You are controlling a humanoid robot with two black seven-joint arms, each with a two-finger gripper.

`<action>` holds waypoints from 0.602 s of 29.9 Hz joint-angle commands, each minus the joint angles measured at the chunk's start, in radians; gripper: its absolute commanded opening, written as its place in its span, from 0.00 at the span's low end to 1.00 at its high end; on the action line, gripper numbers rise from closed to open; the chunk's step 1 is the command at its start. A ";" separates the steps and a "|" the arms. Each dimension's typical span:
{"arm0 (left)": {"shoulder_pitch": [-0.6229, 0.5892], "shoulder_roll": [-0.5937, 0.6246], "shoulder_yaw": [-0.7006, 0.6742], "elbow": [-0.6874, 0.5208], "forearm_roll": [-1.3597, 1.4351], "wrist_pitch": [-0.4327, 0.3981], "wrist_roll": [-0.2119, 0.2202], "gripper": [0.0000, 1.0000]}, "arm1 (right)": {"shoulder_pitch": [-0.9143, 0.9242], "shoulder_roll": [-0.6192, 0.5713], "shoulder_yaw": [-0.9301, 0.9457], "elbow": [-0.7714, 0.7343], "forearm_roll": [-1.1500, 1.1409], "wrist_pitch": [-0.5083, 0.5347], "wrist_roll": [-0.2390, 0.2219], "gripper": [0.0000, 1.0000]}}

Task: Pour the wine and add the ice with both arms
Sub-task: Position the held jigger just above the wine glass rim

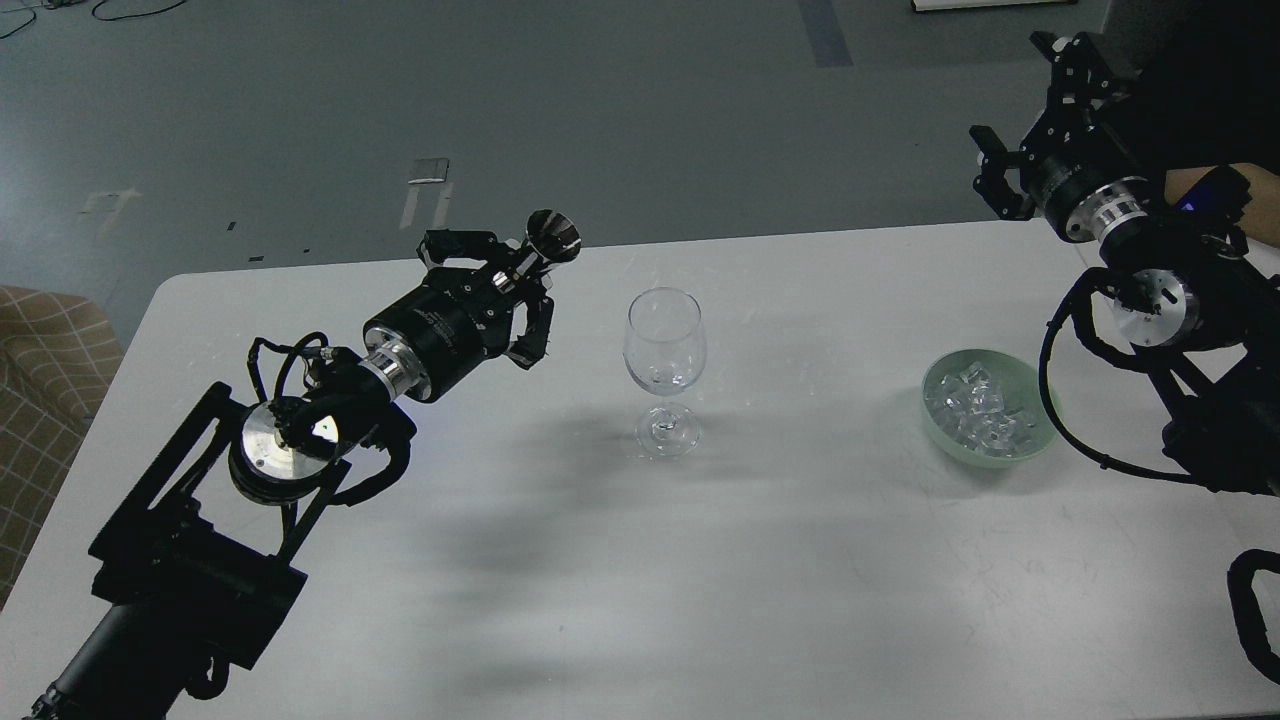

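Observation:
My left gripper is shut on a small metal measuring cup, held above the table just left of the wine glass and tipped with its mouth toward the glass. The clear stemmed glass stands upright mid-table and looks empty. The ice, several small clear cubes, lies in a pale green bowl at the right. My right gripper is open and empty, raised high beyond the table's far right edge, well above and behind the bowl.
The white table has a rounded far left corner. A checked seat stands off its left edge. A person's bare forearm shows behind my right arm. Grey floor lies beyond the table.

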 commanded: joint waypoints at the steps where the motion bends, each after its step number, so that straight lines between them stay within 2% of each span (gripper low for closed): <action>1: -0.017 -0.005 0.023 -0.001 0.041 0.012 0.012 0.00 | 0.000 -0.002 0.000 0.000 0.000 0.001 0.000 1.00; 11: -0.055 -0.005 0.072 -0.001 0.140 0.049 0.012 0.00 | -0.006 -0.002 0.002 0.002 0.001 0.001 0.000 1.00; 18: -0.061 -0.007 0.083 -0.001 0.173 0.067 0.029 0.00 | -0.006 -0.002 0.002 0.002 0.001 0.001 0.000 1.00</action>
